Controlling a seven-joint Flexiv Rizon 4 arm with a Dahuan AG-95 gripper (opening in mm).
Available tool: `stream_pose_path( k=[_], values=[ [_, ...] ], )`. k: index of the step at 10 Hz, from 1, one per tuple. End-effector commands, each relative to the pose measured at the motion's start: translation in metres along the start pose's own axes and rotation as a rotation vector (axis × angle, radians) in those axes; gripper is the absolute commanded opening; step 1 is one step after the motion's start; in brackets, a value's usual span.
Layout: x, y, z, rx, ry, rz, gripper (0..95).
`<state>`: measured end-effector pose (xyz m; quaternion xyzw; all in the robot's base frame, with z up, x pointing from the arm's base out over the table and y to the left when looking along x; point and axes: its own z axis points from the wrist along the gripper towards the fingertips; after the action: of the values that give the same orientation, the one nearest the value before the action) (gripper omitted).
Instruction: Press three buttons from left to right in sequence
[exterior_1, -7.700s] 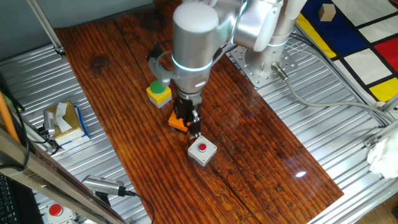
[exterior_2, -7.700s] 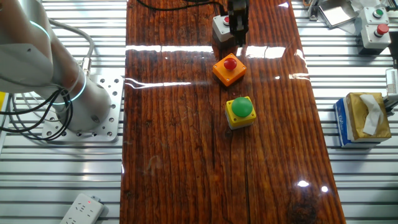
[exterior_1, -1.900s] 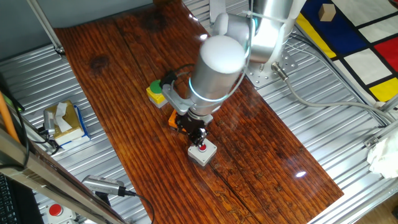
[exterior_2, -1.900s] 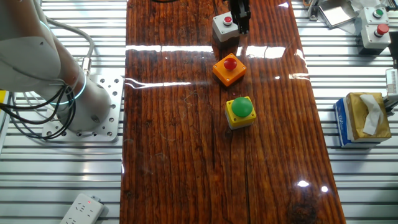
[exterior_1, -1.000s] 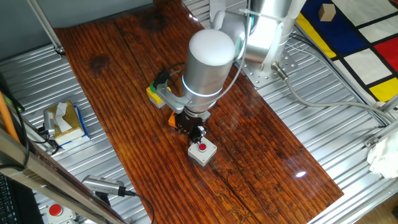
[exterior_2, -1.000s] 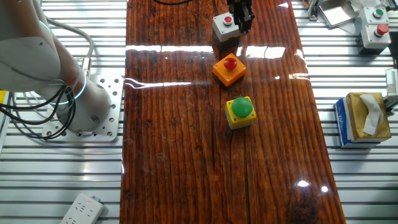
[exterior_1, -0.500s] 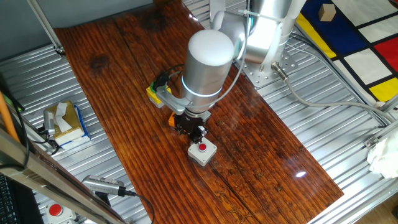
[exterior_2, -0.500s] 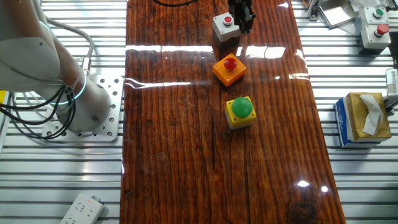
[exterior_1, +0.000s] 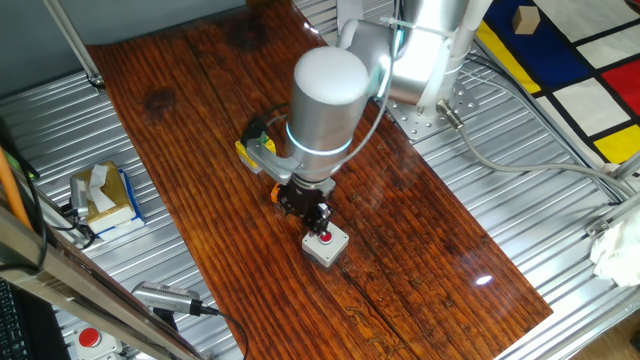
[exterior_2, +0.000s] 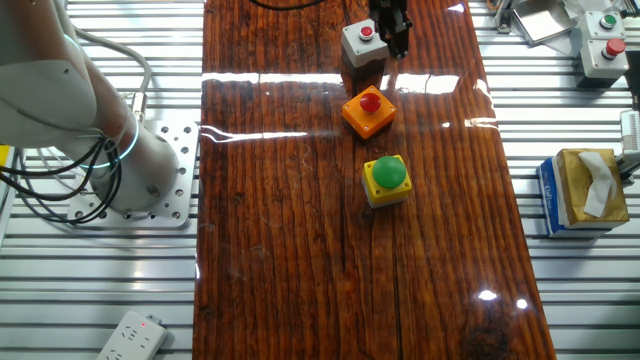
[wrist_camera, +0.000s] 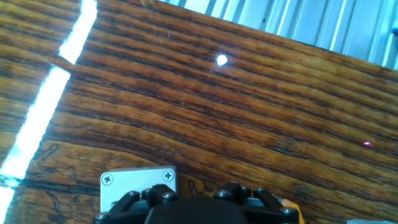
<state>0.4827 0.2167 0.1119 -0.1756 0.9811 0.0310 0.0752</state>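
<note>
The gripper is hovering right at the grey box, last in the row near the bench's end, so I'm guessing it's working the final press. Yellow box and orange box are sitting clear of it. Can't tell if the fingers are spread or together.

Silver-white arm, cyan ring, black end effector.

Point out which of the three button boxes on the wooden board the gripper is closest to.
The grey box with the red button, at the end of the row. The gripper hangs right beside it, while the orange box and the yellow box with the green button lie farther along.
</note>
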Motion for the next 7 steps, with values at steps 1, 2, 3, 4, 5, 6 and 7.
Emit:
stream_pose_path(
  k=[1,2,3,4,5,6,7],
  values=[
    [0.0011,0.0023,-0.0020,-0.097,0.033,0.037,95.0],
    [0.0009,0.0029,-0.0012,-0.098,0.036,0.038,95.0],
    [0.0014,0.0034,-0.0009,-0.095,0.041,0.031,95.0],
    [0.0058,0.0048,0.0000,-0.087,0.040,0.022,95.0],
    [0.0073,0.0055,0.0004,-0.088,0.037,0.025,95.0],
    [0.0090,0.0074,-0.0003,-0.086,0.037,0.026,95.0],
    [0.0096,0.0093,-0.0035,-0.071,0.049,0.022,95.0]
  ],
)
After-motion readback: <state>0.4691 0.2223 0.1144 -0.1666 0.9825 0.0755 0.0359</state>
